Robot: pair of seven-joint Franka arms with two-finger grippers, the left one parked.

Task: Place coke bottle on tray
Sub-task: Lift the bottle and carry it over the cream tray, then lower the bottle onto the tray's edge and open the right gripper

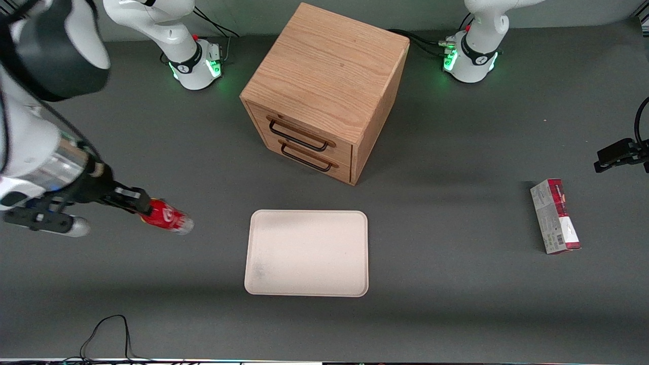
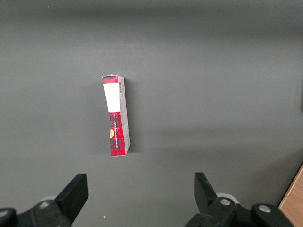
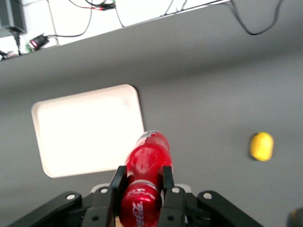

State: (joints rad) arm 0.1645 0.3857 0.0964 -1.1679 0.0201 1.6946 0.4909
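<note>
1. Writing: the bottle is red with white script on its body, too partial to read in full. The box carries a barcode near its end and small print along its red plaid side that cannot be made out.
2. Count: one bottle, one tray, one cabinet with two drawers and two dark handles, one box, one yellow lump.
3. The gripper is over the table toward the working arm's end, at about 9 o'clock from the tray in the front view and apart from it.
4. The fingers are clamped on the bottle, one on each side of its upper body near the cap end; the clear base points away from the gripper toward the tray.
5. The bottle is held tilted, nearly lying, off the tray; it does not touch the table.
6. The cabinet stands at 12 o'clock from the tray, farther from the front camera; the box lies toward the parked arm's end.
</note>
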